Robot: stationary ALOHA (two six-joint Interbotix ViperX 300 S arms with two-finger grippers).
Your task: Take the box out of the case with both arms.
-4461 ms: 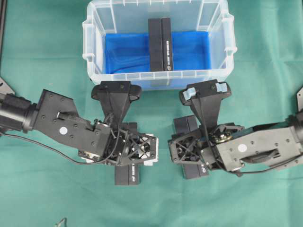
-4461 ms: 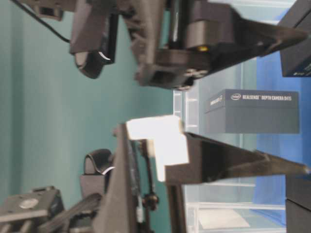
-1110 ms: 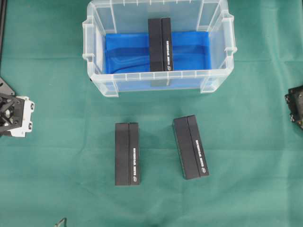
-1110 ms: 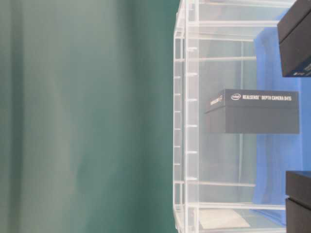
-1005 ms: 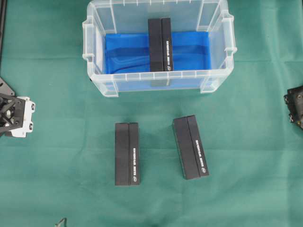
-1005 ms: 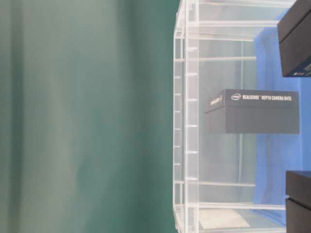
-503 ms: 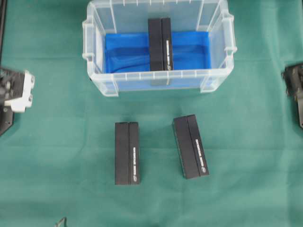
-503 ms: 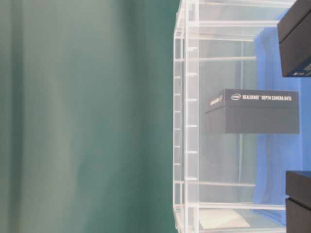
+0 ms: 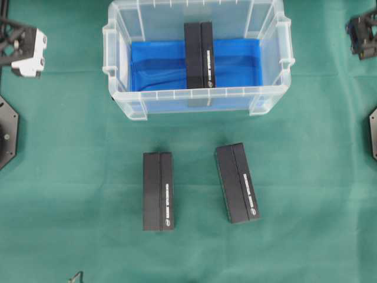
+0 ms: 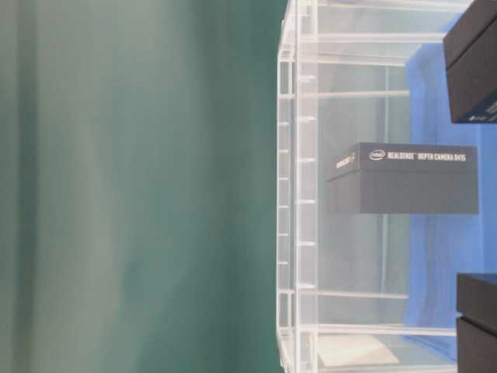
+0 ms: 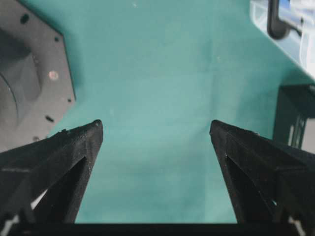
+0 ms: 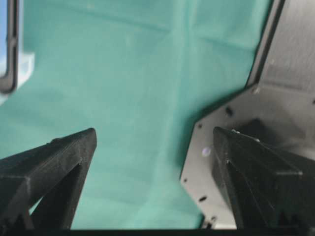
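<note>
Both pincers stand wide open and hold nothing: the left gripper (image 11: 155, 132) and the right gripper (image 12: 153, 135) hang over bare green cloth (image 9: 76, 177), well apart from the case (image 9: 123, 94). The box (image 9: 199, 54) lies between them, inside the case on its blue lining (image 9: 156, 68), far from either. Its long axis runs from the case's near wall to its far wall, printed side facing up. My worry: fingers descending unevenly could strike the ribbed rim or tip the narrow box sideways.
</note>
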